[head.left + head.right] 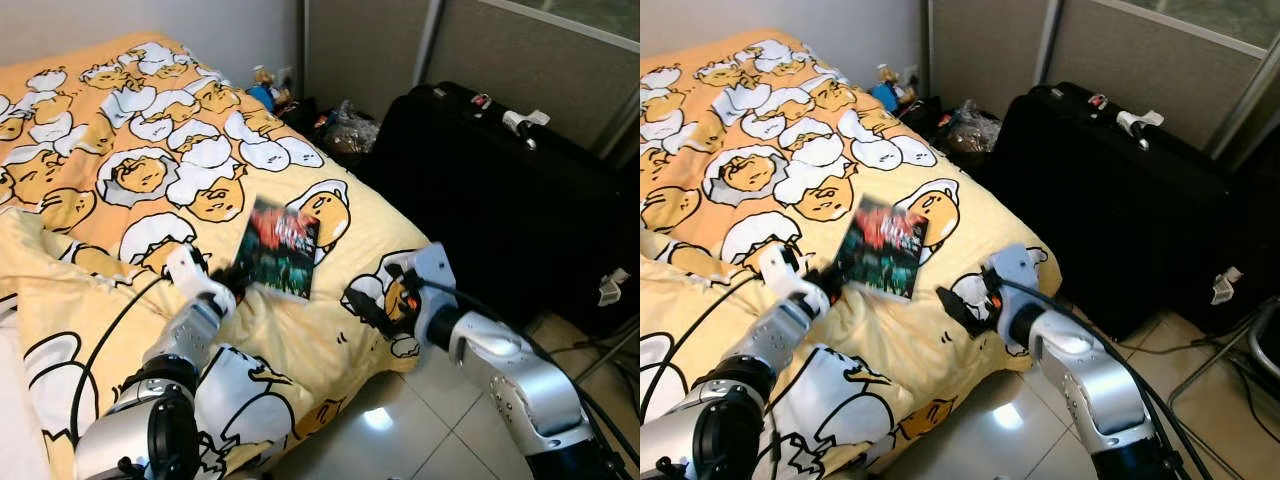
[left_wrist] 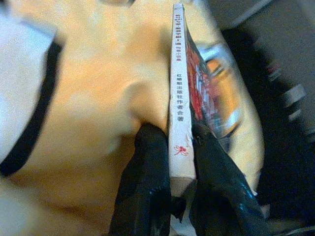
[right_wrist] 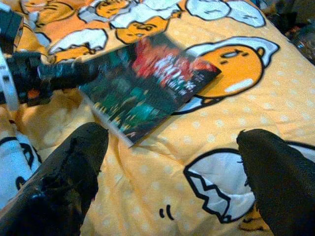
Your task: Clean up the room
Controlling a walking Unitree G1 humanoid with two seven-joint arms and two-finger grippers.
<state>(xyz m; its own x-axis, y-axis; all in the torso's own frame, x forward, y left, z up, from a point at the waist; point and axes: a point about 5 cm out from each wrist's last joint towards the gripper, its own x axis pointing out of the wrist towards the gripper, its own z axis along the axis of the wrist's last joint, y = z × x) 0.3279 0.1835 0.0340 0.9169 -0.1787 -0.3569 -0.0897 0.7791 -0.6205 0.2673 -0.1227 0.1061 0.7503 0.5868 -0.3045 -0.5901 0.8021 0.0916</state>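
A: How will the book (image 1: 280, 248) handle?

B: Probably light and fairly stiff, a thin paperback with a glossy, maybe slippery cover. The spine edge looks the best hold, and the left gripper (image 2: 182, 147) is clenched on it there.

A: Looks?

B: Dark cover, red and green, white spine with printed characters. It is held near the bed's edge, above the yellow egg-print duvet (image 1: 120, 150). The right gripper (image 3: 172, 172) hangs released to its near right
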